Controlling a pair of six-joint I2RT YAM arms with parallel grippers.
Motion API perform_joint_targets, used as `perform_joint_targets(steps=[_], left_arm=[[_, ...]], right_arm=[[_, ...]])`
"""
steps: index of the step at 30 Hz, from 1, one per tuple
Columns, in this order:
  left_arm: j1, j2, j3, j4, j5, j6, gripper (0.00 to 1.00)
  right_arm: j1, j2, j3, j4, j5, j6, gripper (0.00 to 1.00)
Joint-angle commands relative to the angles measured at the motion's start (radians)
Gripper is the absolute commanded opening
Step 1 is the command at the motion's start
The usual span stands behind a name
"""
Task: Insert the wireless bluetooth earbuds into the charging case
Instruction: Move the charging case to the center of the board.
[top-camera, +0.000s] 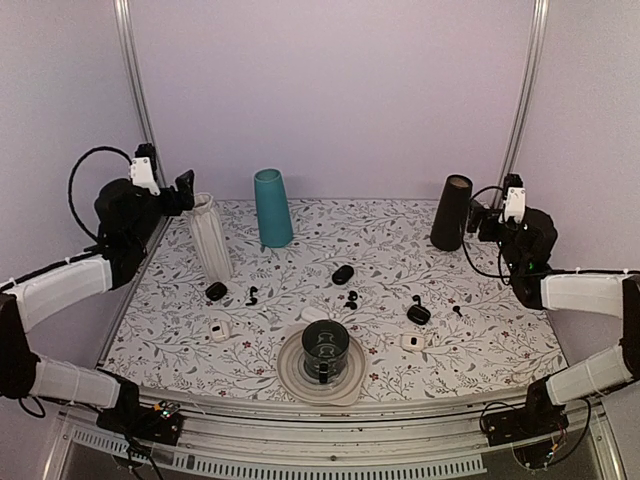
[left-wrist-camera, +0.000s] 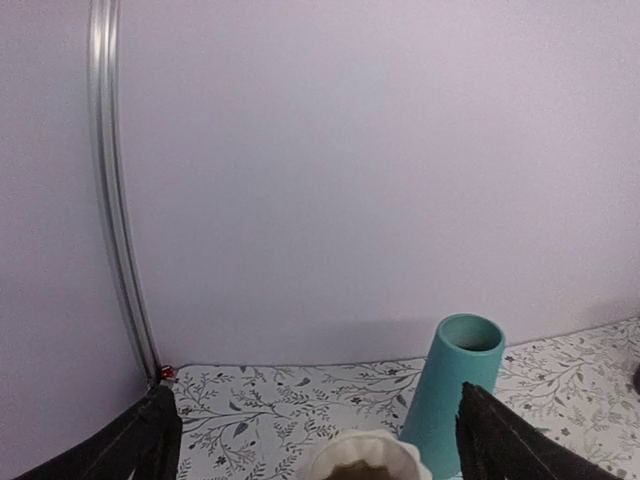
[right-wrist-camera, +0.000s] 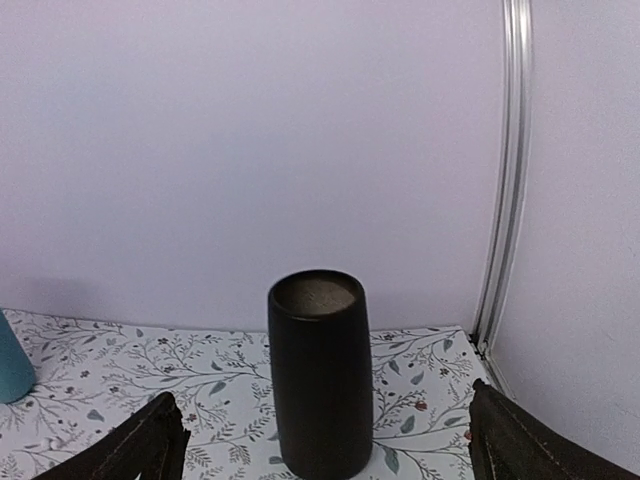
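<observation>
Plainly, left tool (top-camera: 184, 190) and right tool (top-camera: 481, 216) gape empty, earbuds (top-camera: 350, 299) lying outside the charging case (top-camera: 419, 315).

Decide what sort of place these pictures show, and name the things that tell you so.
Probably a robot test booth: plain pale walls on aluminium posts enclose a floral-covered table, two robot arms are mounted at its near edge, and a teal vase and a black vase stand like props.
</observation>
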Motion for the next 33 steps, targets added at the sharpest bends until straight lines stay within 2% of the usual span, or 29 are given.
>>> perform_joint_targets(steps=[1,5,9,13,16,20,22,23,27,33], left_arm=[[-0.013,0.006,0.189,-0.410,0.207,-0.028,0.96],[0.014,0.033,0.334,-0.492,0.212,-0.101,0.96],[0.021,0.056,0.456,-0.568,0.276,-0.126,0.96],[0.033,0.032,0.462,-0.550,0.270,-0.171,0.96],[0.039,0.013,0.429,-0.528,0.278,-0.197,0.96],[0.040,0.044,0.471,-0.633,0.264,-0.284,0.96],[0.031,0.051,0.456,-0.650,0.305,-0.338,0.96],[0.011,0.051,0.444,-0.655,0.324,-0.349,0.96],[-0.173,0.061,0.427,-0.711,0.214,-0.300,0.96],[-0.360,0.077,0.359,-0.739,0.181,-0.328,0.96]], right_arm=[[0.087,-0.035,0.216,-0.413,-0.016,0.175,0.99],[0.181,-0.024,0.441,-0.648,0.039,0.182,0.99],[0.184,-0.038,0.593,-0.781,0.090,0.222,0.99],[0.168,-0.114,0.570,-0.797,0.181,0.308,0.99],[0.131,-0.156,0.528,-0.759,0.092,0.327,0.99],[0.130,-0.167,0.520,-0.795,0.018,0.346,0.99],[0.131,-0.170,0.514,-0.820,-0.028,0.354,0.99],[0.131,-0.170,0.512,-0.841,-0.038,0.373,0.99],[0.156,-0.172,0.514,-0.916,-0.033,0.443,0.99],[0.292,-0.164,0.493,-1.002,-0.040,0.514,0.99]])
